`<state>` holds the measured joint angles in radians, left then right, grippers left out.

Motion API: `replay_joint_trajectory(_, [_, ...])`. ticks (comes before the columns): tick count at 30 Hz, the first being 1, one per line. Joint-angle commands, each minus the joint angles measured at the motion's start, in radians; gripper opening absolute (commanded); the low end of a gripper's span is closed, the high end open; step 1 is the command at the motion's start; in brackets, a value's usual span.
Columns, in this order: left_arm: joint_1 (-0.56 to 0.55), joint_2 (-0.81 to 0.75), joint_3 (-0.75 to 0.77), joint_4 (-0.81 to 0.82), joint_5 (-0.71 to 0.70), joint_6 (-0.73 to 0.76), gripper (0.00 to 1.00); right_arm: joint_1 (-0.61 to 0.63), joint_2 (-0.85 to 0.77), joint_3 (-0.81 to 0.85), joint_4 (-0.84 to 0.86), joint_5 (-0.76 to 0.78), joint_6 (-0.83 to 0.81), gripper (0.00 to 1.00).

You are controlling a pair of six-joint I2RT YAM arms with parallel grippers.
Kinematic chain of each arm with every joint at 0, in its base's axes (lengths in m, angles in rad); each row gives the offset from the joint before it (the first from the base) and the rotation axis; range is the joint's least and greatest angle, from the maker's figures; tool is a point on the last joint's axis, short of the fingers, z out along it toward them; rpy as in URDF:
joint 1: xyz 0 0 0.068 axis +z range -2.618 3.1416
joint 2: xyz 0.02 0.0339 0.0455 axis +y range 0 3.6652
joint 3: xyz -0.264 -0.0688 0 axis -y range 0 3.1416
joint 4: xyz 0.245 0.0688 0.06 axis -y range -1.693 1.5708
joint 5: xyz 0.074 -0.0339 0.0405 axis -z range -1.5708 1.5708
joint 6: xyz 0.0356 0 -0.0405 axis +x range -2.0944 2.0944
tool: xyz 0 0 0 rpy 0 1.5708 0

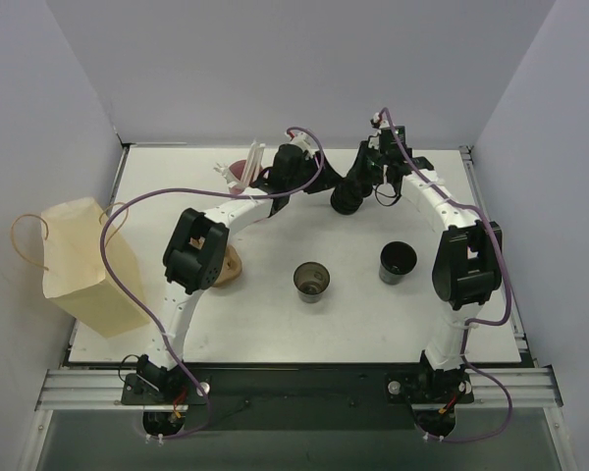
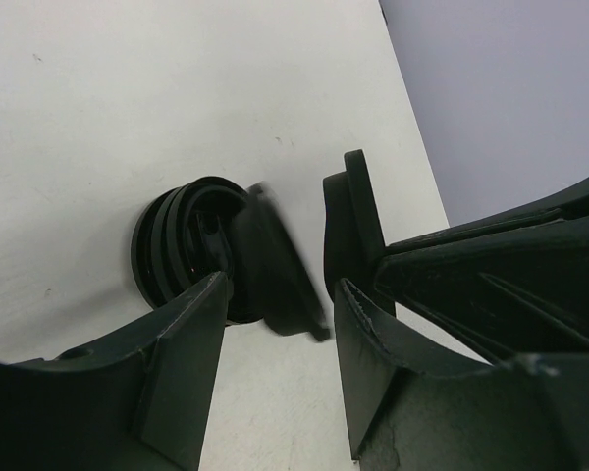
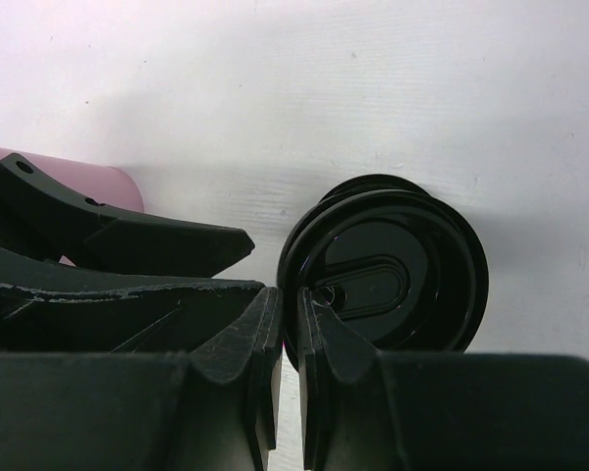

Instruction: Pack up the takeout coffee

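Near the back of the table, a small stack of black coffee lids is held on edge. My right gripper is shut on its rim, and in the top view the gripper holds the lids well above the table. My left gripper is open beside them, with part of the stack showing between its fingers. The lids lie just past its left finger. Two open dark cups, one at centre and one to its right, stand upright. A brown paper bag lies at the left edge.
A pink and white object lies at the back, left of my left gripper. A brown object sits partly under the left arm's elbow. The white tabletop is walled at the back and on both sides.
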<state>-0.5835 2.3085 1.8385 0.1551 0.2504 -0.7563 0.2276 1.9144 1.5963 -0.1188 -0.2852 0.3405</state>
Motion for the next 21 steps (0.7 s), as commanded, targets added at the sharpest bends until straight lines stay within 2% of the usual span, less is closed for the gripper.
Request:
replay_joint_trajectory(1, [0.001, 0.012, -0.002, 0.073, 0.016, -0.008, 0.57, -0.008, 0.009, 0.004, 0.039, -0.032, 0.014, 0.09])
replay_joint_trajectory(13, [0.002, -0.043, -0.047, 0.046, -0.007, 0.038, 0.57, -0.014, -0.001, 0.01, 0.033, -0.037, 0.018, 0.09])
replay_joint_trajectory(21, [0.004, -0.213, -0.139, -0.023, 0.0, 0.11, 0.58, -0.024, -0.09, 0.016, -0.041, -0.106, 0.038, 0.09])
